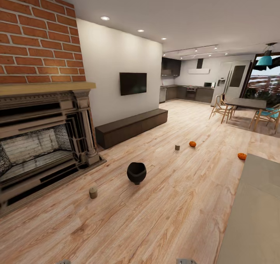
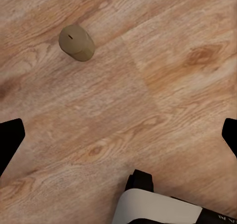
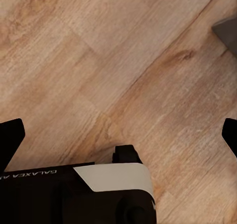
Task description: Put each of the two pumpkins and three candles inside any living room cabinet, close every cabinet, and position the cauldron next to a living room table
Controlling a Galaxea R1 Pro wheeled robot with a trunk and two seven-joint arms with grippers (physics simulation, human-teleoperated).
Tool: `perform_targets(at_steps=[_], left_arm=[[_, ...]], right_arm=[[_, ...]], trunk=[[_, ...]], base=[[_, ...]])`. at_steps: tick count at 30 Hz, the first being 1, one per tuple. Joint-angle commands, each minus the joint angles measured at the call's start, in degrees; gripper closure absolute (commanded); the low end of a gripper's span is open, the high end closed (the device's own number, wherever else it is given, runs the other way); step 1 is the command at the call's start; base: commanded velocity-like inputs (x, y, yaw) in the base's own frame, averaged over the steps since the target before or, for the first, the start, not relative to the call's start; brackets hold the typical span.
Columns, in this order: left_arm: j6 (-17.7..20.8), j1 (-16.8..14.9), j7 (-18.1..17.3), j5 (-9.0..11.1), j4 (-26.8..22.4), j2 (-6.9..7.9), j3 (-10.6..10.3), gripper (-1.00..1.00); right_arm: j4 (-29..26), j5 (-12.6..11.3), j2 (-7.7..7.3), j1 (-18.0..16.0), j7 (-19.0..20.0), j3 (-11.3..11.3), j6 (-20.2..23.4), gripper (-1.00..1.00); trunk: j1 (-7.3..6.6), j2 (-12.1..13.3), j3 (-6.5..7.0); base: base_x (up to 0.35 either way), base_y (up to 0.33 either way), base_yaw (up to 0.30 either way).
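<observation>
The black cauldron (image 1: 136, 172) stands on the plank floor in front of the brick fireplace. One olive-grey candle (image 1: 93, 193) stands to its near left, and a second candle (image 1: 177, 147) stands farther off. Near that one lies an orange pumpkin (image 1: 192, 144). The other pumpkin (image 1: 242, 156) sits by the far end of the grey table (image 1: 258, 202). Under the TV, the long dark cabinet (image 1: 132, 126) runs along the wall with its fronts shut. My left gripper (image 2: 118, 135) hangs open over the floor with a candle (image 2: 76, 42) lying beyond it. My right gripper (image 3: 118, 135) is open above bare floor.
The fireplace (image 1: 42, 139) fills the left side, its hearth jutting onto the floor. A dining table (image 1: 245, 103) with wooden chairs stands at the far right before the kitchen. A grey corner (image 3: 228, 32) shows in the right wrist view. Open floor lies between cauldron, cabinet and table.
</observation>
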Motion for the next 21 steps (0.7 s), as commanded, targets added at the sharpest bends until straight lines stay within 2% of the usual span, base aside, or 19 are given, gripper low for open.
perform_targets(at_steps=[1,7,15,21], left_arm=[[-0.41,-0.03,-0.08,0.06,0.07,0.15,0.10,-1.00],[-0.73,-0.08,-0.15,0.20,0.13,0.30,0.11,-1.00],[-0.87,-0.09,-0.73,0.35,0.14,0.14,-0.05,-1.00],[-0.95,-0.09,-0.85,0.46,0.14,0.27,0.06,-1.00]], right_arm=[[-0.05,-0.03,0.00,-0.01,0.29,0.09,-0.01,-1.00],[-0.05,-0.08,0.00,0.04,0.63,0.25,-0.37,-1.00],[0.57,0.10,0.00,0.13,0.72,0.27,-3.33,-1.00],[0.61,0.22,0.00,0.21,0.75,0.27,-3.49,-1.00]], trunk=[[0.00,0.00,0.00],[0.00,0.00,0.00],[0.00,0.00,0.00],[-1.32,2.41,1.08]], base=[[0.000,0.000,0.000],[0.000,0.000,0.000],[0.000,0.000,0.000],[0.000,0.000,0.000]])
